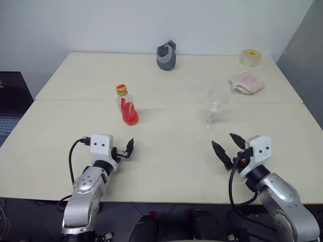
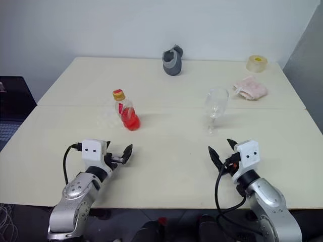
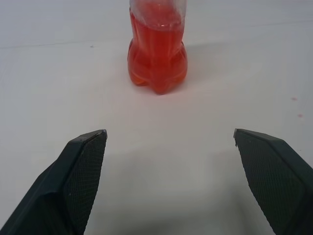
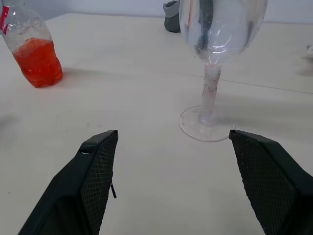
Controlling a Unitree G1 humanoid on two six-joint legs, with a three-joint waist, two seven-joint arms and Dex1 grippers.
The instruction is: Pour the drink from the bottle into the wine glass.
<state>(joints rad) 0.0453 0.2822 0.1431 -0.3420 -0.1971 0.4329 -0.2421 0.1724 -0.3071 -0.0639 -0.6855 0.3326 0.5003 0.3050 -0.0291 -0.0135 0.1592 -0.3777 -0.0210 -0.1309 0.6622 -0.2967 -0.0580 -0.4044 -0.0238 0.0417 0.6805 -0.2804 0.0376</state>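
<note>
STEP: pre-grasp, nothing held | left claw [image 1: 126, 149] released, facing capped bottle [image 1: 126, 106] upright on tabletop [image 1: 171, 151] | right claw [image 1: 228, 149] released, near empty wine glass [image 1: 216, 105] | NEXT: I judged left must advance and clasp bottle; cap needs removal

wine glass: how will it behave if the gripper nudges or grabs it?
Likely tippy: the wine glass carries a wide bowl on a thin stem over a small round foot. It looks empty, so probably light and easy to shove along the table. The smooth clear wall may slip between fingers.
</note>
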